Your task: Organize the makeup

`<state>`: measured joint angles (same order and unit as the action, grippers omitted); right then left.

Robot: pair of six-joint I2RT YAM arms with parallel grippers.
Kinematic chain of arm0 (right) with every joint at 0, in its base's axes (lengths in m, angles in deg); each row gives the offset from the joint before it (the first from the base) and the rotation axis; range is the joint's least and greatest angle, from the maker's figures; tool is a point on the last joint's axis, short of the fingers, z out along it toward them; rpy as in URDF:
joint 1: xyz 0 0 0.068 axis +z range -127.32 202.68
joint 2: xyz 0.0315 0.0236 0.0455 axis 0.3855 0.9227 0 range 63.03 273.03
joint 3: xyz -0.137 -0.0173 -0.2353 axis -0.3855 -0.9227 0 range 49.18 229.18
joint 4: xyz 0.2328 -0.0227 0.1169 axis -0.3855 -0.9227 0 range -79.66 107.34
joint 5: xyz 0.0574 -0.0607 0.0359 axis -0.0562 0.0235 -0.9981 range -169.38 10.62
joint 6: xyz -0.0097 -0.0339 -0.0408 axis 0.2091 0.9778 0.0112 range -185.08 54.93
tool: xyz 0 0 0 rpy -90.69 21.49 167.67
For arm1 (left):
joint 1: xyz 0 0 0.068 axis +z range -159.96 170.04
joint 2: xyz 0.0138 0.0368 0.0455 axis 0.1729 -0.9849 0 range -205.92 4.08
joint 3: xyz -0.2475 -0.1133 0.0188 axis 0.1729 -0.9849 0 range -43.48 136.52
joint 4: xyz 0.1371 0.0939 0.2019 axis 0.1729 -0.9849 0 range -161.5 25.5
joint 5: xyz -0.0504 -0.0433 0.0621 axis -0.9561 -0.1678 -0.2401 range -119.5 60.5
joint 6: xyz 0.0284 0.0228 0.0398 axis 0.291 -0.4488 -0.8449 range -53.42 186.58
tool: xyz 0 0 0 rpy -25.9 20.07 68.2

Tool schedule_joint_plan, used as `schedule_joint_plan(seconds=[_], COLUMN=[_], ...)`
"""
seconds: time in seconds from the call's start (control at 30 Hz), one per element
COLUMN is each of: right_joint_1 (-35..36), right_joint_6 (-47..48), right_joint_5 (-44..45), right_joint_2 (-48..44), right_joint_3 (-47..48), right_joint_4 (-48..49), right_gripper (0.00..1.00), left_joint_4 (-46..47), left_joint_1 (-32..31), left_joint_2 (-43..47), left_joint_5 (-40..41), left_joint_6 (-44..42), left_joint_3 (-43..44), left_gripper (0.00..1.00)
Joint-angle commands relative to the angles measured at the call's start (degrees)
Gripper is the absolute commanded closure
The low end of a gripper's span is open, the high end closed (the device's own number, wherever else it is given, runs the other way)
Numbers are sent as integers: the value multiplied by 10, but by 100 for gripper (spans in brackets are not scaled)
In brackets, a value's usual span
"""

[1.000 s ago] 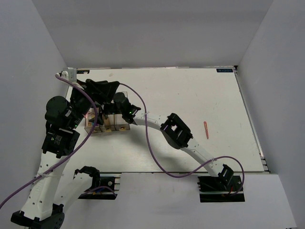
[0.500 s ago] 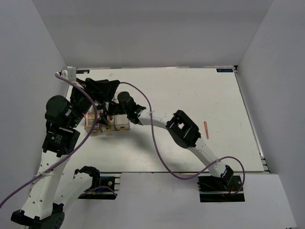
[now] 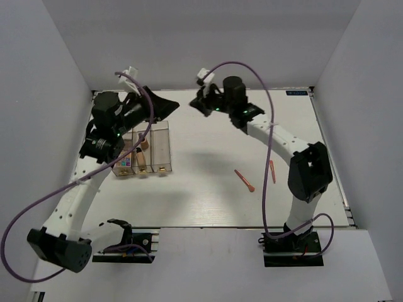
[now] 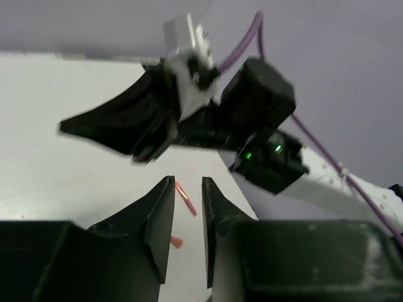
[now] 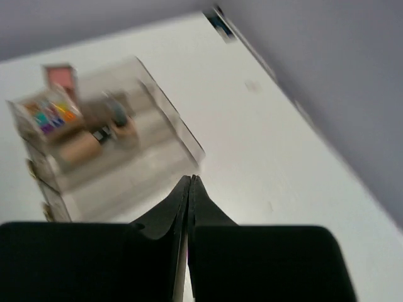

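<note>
Toward the left side of the table (image 3: 208, 207), the clear box (image 3: 161, 134) with 3 compartments holds most of the makeup. A multicolour palette (image 3: 124, 163) and a beige foundation bottle (image 3: 142, 157) stand in it. The right wrist view is blurred but shows a pink palette (image 5: 58, 75) at its far end.

Outstanding: 2 pencils lie loose on the table, well apart from the box. 1 pencil (image 3: 244, 180) is nearer the middle and the other (image 3: 272, 171) just right of it.

The left gripper (image 3: 173, 104) hangs high above the far side of the box, its jaws drawn to a narrow slit on nothing. The right gripper (image 3: 194, 106) is raised opposite it, fingers pressed together and empty.

Assessment: the task is largely done. Boxing the 2 pencils is what is left.
</note>
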<state>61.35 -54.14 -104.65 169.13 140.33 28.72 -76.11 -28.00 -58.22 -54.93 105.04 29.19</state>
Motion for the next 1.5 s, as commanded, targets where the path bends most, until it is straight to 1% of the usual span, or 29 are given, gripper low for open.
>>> schedule_joint_plan(seconds=[0.0,0.03,0.07,0.1,0.2,0.23,0.27,0.3,0.33,0.37,0.4,0.43,0.47,0.53,0.6,0.67,0.7,0.73,0.77,0.8,0.83,0.87,0.93,1.0,1.1,1.17,1.27,1.3,1.47], right_joint_1=[-82,-109,-138,-149,-223,-235,-266,-277,-286,-314,-322,-330,-344,-361,-370,-378,-381,-379,-380,-401,-406,-410,-419,-426,-435,-444,-453,-456,-464], right_joint_6=[0,-3,-5,-5,-15,-19,-25,-27,-27,-28,-27,-24,-19,-11,3,8,9,9,4,1,-3,-5,-13,-17,-25,-29,-34,-35,-43], right_joint_5=[38,37,37,37,32,32,30,28,24,20,12,9,8,0,-9,-20,-28,-31,-39,-40,-43,-47,-52,-57,-63,-65,-67,-68,-80], right_joint_2=[-40,-60,-70,-79,-119,-135,-143,-158,-165,-172,-184,-187,-190,-197,-201,-201,-200,-199,-197,-198,-199,-201,-204,-208,-215,-222,-229,-230,-230], right_joint_3=[-29,-37,-48,-73,-126,-138,-147,-156,-174,-183,-190,-195,-194,-186,-181,-177,-177,-178,-181,-186,-192,-204,-215,-231,-244,-251,-262,-266,-275], right_joint_4=[-198,-214,-224,-239,-249,-252,-254,-259,-266,-268,-275,-292,-303,-335,-357,-387,-395,-403,-414,-414,-414,-408,-401,-392,-381,-377,-364,-360,-353], right_gripper=[100,100,100,100,100,100,100,100,92,83,70,38,30,19,18,20,24,27,32,32,35,36,38,39,39,39,39,38,39], left_joint_4=[-17,-24,-31,-37,-54,-61,-67,-79,-90,-101,-124,-141,-157,-189,-205,-219,-234,-241,-252,-263,-272,-286,-319,-353,-361,-399,-453,-454,-449], left_joint_1=[-11,-21,-33,-41,-81,-93,-116,-129,-142,-156,-181,-192,-201,-227,-254,-269,-276,-288,-293,-299,-304,-311,-316,-322,-322,-322,-328,-328,-334], left_joint_2=[-37,-47,-61,-75,-131,-162,-177,-194,-229,-247,-266,-303,-322,-373,-403,-446,-460,-473,-500,-513,-527,-539,-581,-610,-629,-644,-678,-682,-685], left_joint_5=[-45,-45,-43,-42,-31,-26,-19,-10,-2,8,31,48,60,90,109,132,142,149,151,157,160,160,167,173,155,151,146,137,148], left_joint_6=[16,14,14,11,7,7,7,8,9,15,21,31,52,71,101,131,141,151,163,171,179,194,213,251,307,340,359,361,387], left_joint_3=[-2,7,14,22,50,63,69,76,90,95,100,107,108,109,117,146,157,166,187,200,214,225,277,314,320,335,380,383,397], left_gripper=[68,69,73,74,77,79,81,82,83,88,93,97,100,100,100,99,83,74,63,63,56,54,51,49,48,47,47,47,47])
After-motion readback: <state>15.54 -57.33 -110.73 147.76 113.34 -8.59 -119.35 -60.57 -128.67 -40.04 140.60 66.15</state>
